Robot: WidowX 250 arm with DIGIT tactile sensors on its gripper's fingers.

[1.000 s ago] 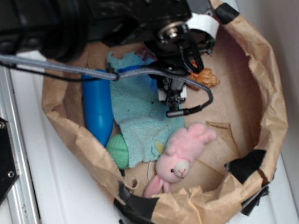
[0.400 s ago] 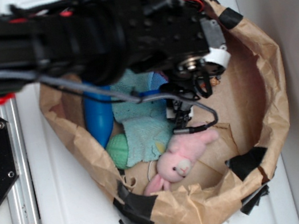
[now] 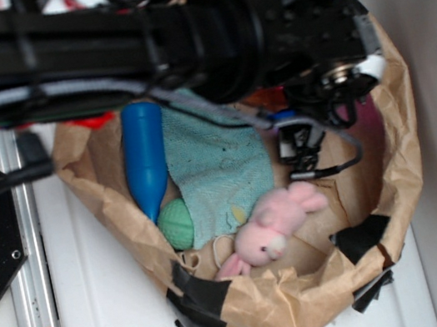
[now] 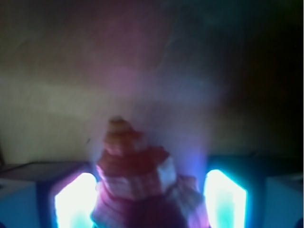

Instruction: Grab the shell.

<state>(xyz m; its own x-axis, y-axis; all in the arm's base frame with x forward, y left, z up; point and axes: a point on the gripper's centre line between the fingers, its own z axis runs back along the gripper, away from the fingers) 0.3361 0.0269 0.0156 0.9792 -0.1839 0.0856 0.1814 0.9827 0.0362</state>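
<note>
A: Where's the shell (image 4: 135,178)?

B: In the wrist view it sits right between the two glowing fingers (image 4: 71,204), ridged and knobby, its narrow end pointing away from the camera. The picture is blurred and washed in pink and blue light. From the exterior view I can't find it; the arm (image 3: 179,35) covers that part of the bag.

A: And the gripper (image 4: 142,199)?

B: The claw looks closed around the shell, a finger on each side of it, though the blur hides whether the pads truly press it.

A: What else is in there?

B: The paper bag (image 3: 405,139) lies open on the white table (image 3: 102,319), its rim patched with black tape (image 3: 200,298). Inside, a blue bottle (image 3: 143,155) lies along the left wall, a green ball (image 3: 176,224) just below it, a teal cloth (image 3: 220,172) beside both, and a pink bunny (image 3: 272,226) near the front, touching the cloth's lower edge
</note>
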